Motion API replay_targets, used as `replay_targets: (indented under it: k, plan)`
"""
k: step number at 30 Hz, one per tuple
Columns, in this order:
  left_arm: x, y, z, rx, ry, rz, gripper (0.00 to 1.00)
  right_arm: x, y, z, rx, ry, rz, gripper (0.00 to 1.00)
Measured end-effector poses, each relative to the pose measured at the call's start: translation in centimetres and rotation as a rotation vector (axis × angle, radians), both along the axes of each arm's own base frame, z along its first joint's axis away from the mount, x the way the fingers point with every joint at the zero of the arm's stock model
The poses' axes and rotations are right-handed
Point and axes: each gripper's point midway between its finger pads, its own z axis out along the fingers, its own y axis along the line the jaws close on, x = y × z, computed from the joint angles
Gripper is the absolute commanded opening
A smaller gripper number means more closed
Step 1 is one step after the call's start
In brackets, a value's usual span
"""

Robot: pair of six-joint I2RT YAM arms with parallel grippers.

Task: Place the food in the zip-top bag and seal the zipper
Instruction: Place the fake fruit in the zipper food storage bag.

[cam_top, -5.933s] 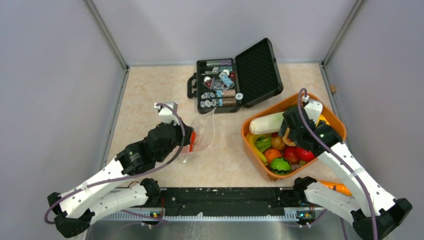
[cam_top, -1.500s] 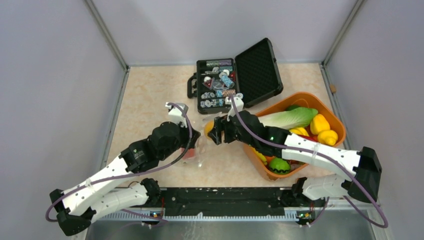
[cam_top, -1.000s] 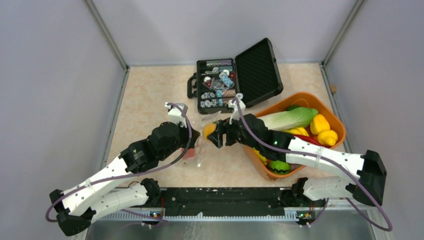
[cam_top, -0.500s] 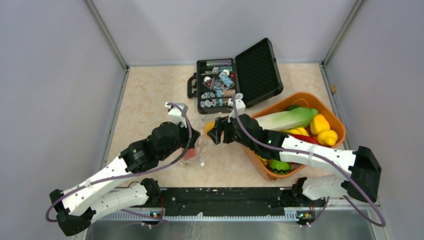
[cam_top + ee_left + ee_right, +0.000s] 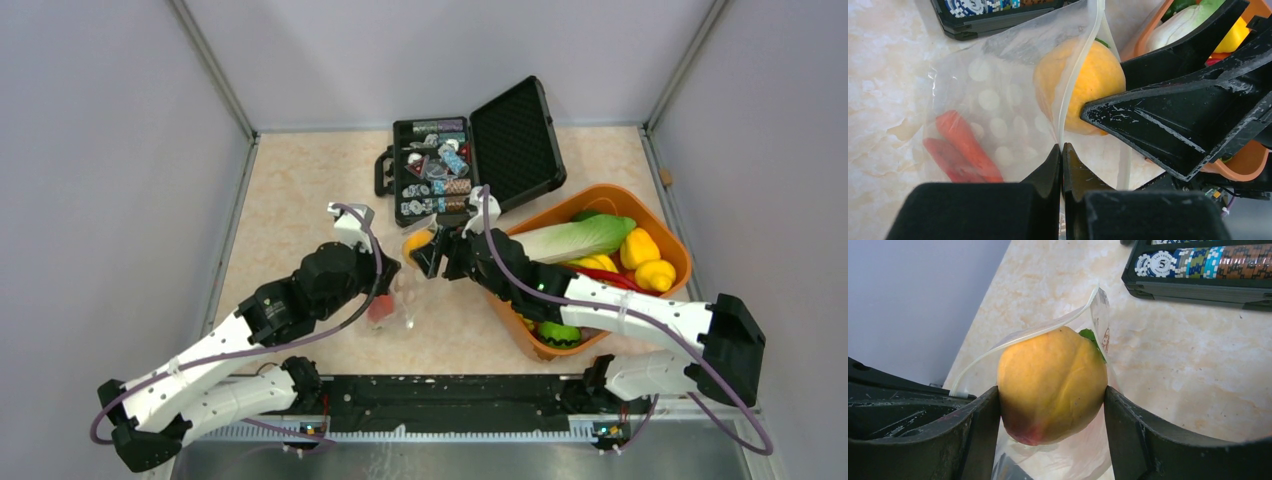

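The right hand, clamped on the peach, has edged toward the black case in the last half second, so the fruit now sits half across the zipper of the zip-top bag. The left hand stays pinched on that zipper edge above the desk; the peach likely needs pushing deeper before release.

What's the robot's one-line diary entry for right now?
left gripper: shut on zip-top bag | right gripper: shut on peach | peach: at bag mouth | inside bag: red food | zipper: unsealed
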Motion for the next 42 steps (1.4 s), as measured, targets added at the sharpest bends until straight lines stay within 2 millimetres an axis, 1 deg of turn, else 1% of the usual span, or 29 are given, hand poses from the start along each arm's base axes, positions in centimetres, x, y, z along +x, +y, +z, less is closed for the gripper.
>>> replay_targets:
  k: [3,5,9,15,21,26,29,32,35,37,39,42]
  plan:
    - [0.1,0.1,0.4,-0.005,-0.007,0.006,0.00,0.0,0.1,0.2,0.014,0.001,0.001,0.64]
    - [0.1,0.1,0.4,-0.005,-0.009,0.009,0.00,-0.2,0.3,0.2,0.019,0.007,0.010,0.71]
    - [0.2,0.3,0.6,-0.007,-0.015,0.018,0.00,-0.4,0.7,0.7,0.052,0.011,0.027,0.78]
    - [0.1,1.0,1.0,-0.018,-0.024,0.045,0.00,-1.0,0.1,1.3,0.087,0.007,0.041,0.81]
    - [0.2,1.4,1.1,-0.022,-0.029,0.061,0.00,-1.5,-0.4,2.7,0.124,-0.007,0.062,0.83]
    - [0.3,1.5,1.1,-0.021,-0.030,0.068,0.00,-2.7,-0.2,3.9,0.136,-0.034,0.141,0.83]
    - [0.3,1.6,1.1,-0.020,-0.031,0.075,0.00,-3.6,-0.5,5.4,0.156,-0.069,0.189,0.82]
    - [0.6,1.9,1.2,-0.021,-0.034,0.102,0.00,-4.4,-1.8,7.7,0.198,-0.124,0.200,0.81]
    - [0.8,2.5,1.5,-0.028,-0.048,0.135,0.00,-4.7,-4.3,9.4,0.233,-0.174,0.152,0.81]
    - [0.9,2.8,1.6,-0.032,-0.054,0.148,0.00,-4.3,-6.2,9.9,0.234,-0.185,0.085,0.81]
    - [0.9,2.8,1.6,-0.033,-0.054,0.150,0.00,-3.5,-8.6,9.3,0.204,-0.165,-0.031,0.81]
    - [0.9,2.7,1.4,-0.033,-0.049,0.149,0.00,-2.2,-12.4,6.9,0.116,-0.109,-0.212,0.78]
